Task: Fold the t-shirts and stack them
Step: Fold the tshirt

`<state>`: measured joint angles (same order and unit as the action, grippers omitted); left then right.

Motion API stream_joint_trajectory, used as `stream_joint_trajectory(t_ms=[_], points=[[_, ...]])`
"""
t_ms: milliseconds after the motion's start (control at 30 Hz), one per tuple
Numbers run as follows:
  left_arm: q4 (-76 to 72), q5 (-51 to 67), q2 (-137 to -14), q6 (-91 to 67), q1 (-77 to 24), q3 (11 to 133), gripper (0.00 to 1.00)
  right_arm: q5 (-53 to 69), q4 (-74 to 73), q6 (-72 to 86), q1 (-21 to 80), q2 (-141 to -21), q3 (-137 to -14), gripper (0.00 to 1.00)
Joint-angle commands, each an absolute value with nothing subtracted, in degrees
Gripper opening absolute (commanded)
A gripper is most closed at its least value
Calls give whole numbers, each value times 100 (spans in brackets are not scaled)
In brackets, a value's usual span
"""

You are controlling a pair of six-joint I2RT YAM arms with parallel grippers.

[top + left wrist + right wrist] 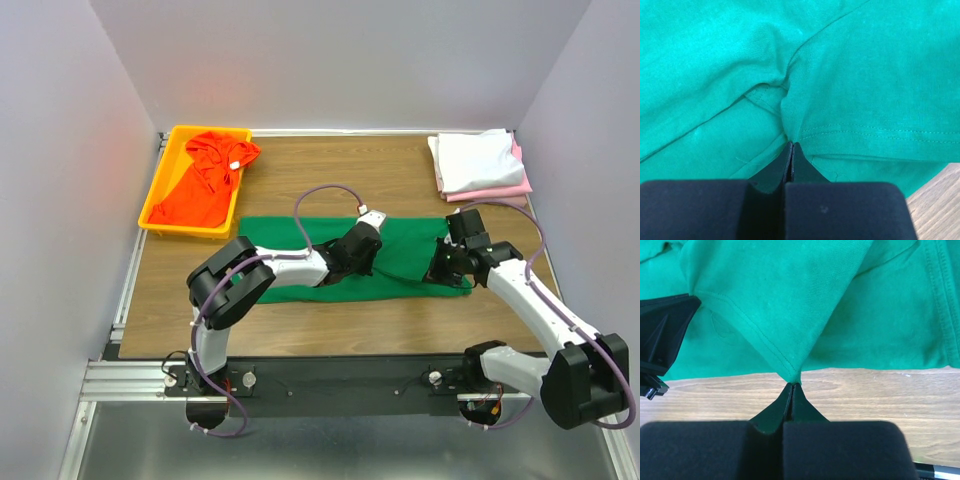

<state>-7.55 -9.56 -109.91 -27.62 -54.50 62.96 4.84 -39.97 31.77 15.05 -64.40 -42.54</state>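
From above, the green shirt (pixel 400 256) lies spread sideways across the middle of the bench (pixel 330 170), nearer its front edge. The left hand (pixel 350 262) is down on the shirt's middle, and the right hand (pixel 441 270) is at its right end. An orange-red shirt (pixel 200 190) with a white neck tag sits crumpled in a yellow tray (pixel 158 200) at the back left corner. A folded white shirt (pixel 478 160) lies on a pink shirt (pixel 497 191) at the back right corner.

At the left wrist, the left hand (pixel 791 146) is pressed together, pinching a fold of the green shirt (pixel 865 75) just by a stitched hem. Bare bench (pixel 940 200) shows at the lower right.

At the right wrist, the right hand (pixel 792 386) is pressed together on a hemmed corner of the green shirt (pixel 790 300), which is lifted over the bench (pixel 865 405).
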Motion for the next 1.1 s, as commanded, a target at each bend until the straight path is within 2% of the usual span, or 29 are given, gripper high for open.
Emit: stream_joint_trajectory(t_ms=[0, 267, 300, 333, 367, 400, 467, 533, 767, 1067], points=[[-729, -888, -10767, -2698, -5476, 6196, 0, 606, -4184, 3331, 1599, -6267, -4149, 0], [-729, -739, -10539, -2716, -5476, 6056, 0, 563, -4210, 3410, 1679, -6214, -4113, 1], [-712, -721, -10495, -2725, -5484, 5995, 1, 519, -4219, 3428, 1687, -6188, -4131, 3], [-712, -712, -10433, -2733, -5484, 5959, 6, 475, -4219, 3436, 1705, -6161, -4131, 9], [-695, -703, -10328, -2751, -5484, 5915, 19, 422, -4227, 3437, 1705, -6126, -4148, 27], [-677, -712, -10275, -2751, -5484, 5872, 32, 413, -4236, 3419, 1705, -6100, -4166, 32], [-563, -782, -10187, -2733, -5484, 5854, 53, 369, -4271, 3358, 1705, -6117, -4227, 37], [-405, -878, -9994, -2707, -5484, 5862, 63, 273, -4315, 3270, 1705, -6239, -4350, 41], [-114, -1633, -9738, -2540, -5397, 5880, 76, -139, -3965, 3138, 1705, -6705, -4798, 49], [-957, -1960, -9686, -2504, -4571, 5371, 76, -53, -2752, 2918, 1705, -8128, -5325, 54]])
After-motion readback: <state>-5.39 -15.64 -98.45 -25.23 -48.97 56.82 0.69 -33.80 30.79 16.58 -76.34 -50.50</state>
